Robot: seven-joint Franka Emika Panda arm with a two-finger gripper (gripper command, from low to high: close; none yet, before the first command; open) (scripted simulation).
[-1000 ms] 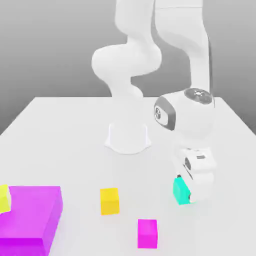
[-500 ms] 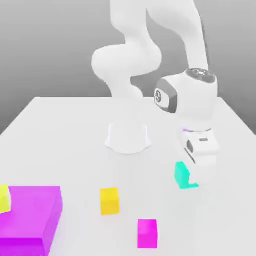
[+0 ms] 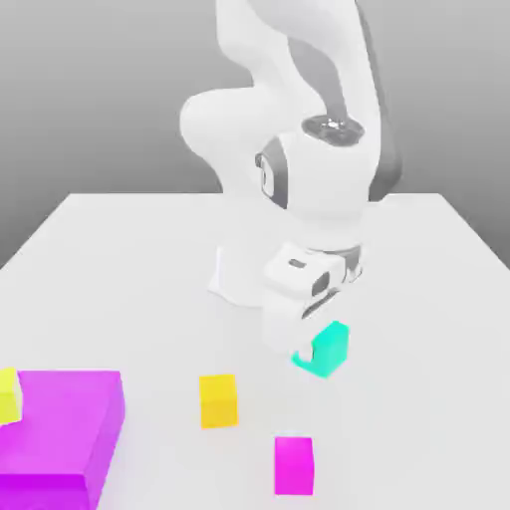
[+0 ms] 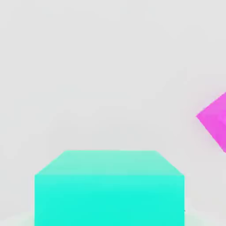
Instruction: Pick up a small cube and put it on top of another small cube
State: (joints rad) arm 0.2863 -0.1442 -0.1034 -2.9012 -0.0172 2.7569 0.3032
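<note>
The white claw (image 3: 304, 351), closed on the small plain cyan cube (image 3: 331, 351), has moved toward the exterior view's left and turned, carrying the cube above the pale counter (image 3: 418, 398). From left to right, a small yellow cube (image 3: 9, 396) rests on a wide purple block (image 3: 62, 423), followed by a small orange-yellow cube (image 3: 218, 401) and a small magenta cube (image 3: 294, 466).

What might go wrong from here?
The teal cube is in the tool and looks turned relative to the magenta cube, so it might land crooked and topple. The orange cube sits near the magenta one, so the arm might bump it if it comes down off target.
</note>
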